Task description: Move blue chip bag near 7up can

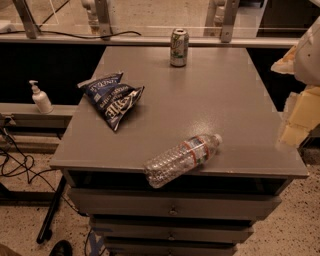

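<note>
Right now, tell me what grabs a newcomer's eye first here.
The water bottle lying on its side, poking over the front edge of the table. Next, the crumpled blue chip bag at the left and the upright can at the back. The pincer hangs at the right edge.

grey table [210,100] w/ 3 drawers [172,206], speckled floor [295,220], glass partition [155,15] behind, cables [15,165] left

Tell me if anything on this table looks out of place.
The water bottle lies on its side at the table's front edge, base overhanging, so it could roll off. The blue chip bag is crumpled; the 7up can stands upright. The gripper is off the table's right side.
</note>
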Tool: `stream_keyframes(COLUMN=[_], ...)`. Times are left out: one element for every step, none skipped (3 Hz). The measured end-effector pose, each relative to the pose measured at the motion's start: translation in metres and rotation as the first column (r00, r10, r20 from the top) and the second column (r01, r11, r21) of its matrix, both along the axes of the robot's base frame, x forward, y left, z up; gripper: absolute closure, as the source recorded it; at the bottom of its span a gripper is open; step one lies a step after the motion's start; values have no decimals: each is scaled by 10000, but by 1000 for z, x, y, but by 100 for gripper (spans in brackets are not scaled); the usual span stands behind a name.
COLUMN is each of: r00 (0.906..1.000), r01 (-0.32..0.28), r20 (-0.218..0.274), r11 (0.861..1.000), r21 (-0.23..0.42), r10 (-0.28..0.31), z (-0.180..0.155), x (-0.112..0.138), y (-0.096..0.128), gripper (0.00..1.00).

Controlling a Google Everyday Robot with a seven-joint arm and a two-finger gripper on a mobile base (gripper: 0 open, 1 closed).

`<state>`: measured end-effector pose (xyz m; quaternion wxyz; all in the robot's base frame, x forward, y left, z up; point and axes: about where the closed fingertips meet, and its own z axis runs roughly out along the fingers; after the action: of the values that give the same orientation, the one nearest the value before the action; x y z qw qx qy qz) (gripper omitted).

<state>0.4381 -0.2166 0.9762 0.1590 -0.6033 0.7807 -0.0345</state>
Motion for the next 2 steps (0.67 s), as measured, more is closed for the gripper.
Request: stream_keyframes(r00=[10000,9999], r01=[0,-44], r20=[0,138], r11=[10000,9998], r21=[0,198], r10=[0,41], z=[0,-1], x=[0,5], y=[0,8], gripper=[0,0])
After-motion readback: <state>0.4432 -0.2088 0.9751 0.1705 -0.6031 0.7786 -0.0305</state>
